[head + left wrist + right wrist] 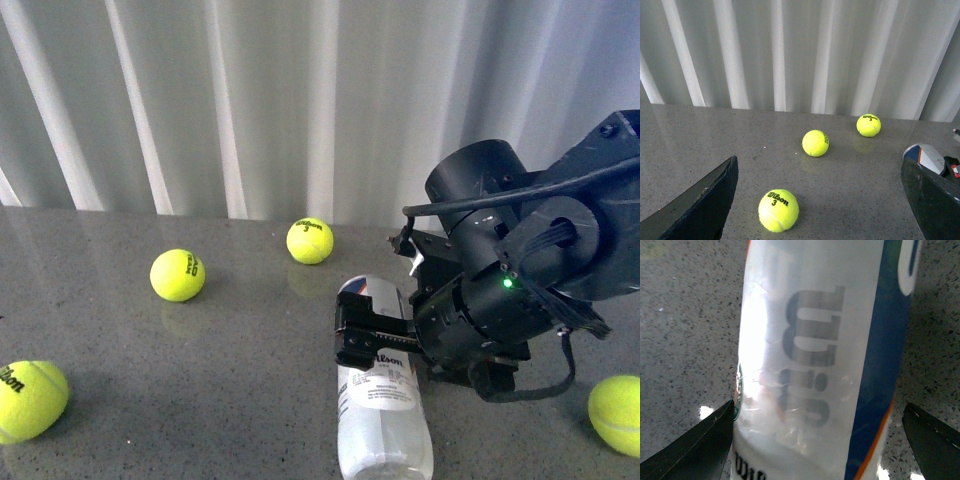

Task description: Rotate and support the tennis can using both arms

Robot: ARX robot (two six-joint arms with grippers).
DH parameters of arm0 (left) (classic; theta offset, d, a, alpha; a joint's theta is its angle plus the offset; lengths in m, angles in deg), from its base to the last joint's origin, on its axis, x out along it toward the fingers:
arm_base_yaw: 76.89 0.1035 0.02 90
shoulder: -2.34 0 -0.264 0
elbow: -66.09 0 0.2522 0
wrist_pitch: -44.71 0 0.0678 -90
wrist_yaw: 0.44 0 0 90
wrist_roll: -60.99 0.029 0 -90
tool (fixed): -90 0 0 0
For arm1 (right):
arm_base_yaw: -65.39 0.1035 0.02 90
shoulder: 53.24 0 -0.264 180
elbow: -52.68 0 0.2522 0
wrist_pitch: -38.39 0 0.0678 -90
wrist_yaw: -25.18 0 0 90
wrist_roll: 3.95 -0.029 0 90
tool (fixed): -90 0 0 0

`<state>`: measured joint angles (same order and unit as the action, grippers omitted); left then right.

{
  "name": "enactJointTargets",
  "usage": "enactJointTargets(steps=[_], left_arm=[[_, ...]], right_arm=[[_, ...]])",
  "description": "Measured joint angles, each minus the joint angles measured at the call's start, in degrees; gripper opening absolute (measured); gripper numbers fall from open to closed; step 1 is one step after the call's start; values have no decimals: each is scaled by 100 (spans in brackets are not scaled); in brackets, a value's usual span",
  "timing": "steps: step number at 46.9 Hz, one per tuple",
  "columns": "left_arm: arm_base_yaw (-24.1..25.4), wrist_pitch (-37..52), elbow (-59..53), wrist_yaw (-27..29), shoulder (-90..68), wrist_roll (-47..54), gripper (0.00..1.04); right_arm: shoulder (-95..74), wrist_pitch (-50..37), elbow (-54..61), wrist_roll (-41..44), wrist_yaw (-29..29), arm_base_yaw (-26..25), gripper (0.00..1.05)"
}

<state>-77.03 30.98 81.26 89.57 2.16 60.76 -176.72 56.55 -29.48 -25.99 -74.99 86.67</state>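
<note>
A grey speckled counter (240, 390) stands in front of a white pleated curtain (250, 100). One tennis can (385, 420), a clear plastic tube with a white, navy and orange label, lies on its side at the lower centre of the front view, one end toward the camera and the other pointing away toward the curtain. The right gripper (365, 335), on a bulky black arm (520, 260) reaching in from the right of the frame, sits low over the far half of the can. In the right wrist view its two fingers (695, 445) are spread on either side of the tube, one at the wall and the other just clear of it, so it straddles rather than clamps. The left gripper (818, 165) shows only in its own wrist view, spread wide and holding nothing. Four yellow tennis balls (178, 275) rest loose on the counter: two near the curtain, one at the lower left edge, one at the lower right edge. No ball shows inside the can, so it is probably light. Its thin, smooth wall is likely to roll, slip in a loose hold and dent under a hard squeeze. A gentle grasp across the labelled middle, with the other gripper steadying one end, seems safest
</note>
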Motion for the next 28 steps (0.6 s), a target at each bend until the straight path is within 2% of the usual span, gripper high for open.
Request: enactJointTargets(steps=[8, 16, 23, 28], left_arm=[[0, 0, 0, 0, 0, 0, 98], [0, 0, 0, 0, 0, 0, 98], [0, 0, 0, 0, 0, 0, 98], [0, 0, 0, 0, 0, 0, 98]], right_arm=[[-358, 101, -271, 131, 0, 33, 98], [-313, -7, -238, 820, 138, 70, 70], [-33, -238, 22, 2417, 400, 96, 51], [251, -461, 299, 3919, 509, 122, 40]])
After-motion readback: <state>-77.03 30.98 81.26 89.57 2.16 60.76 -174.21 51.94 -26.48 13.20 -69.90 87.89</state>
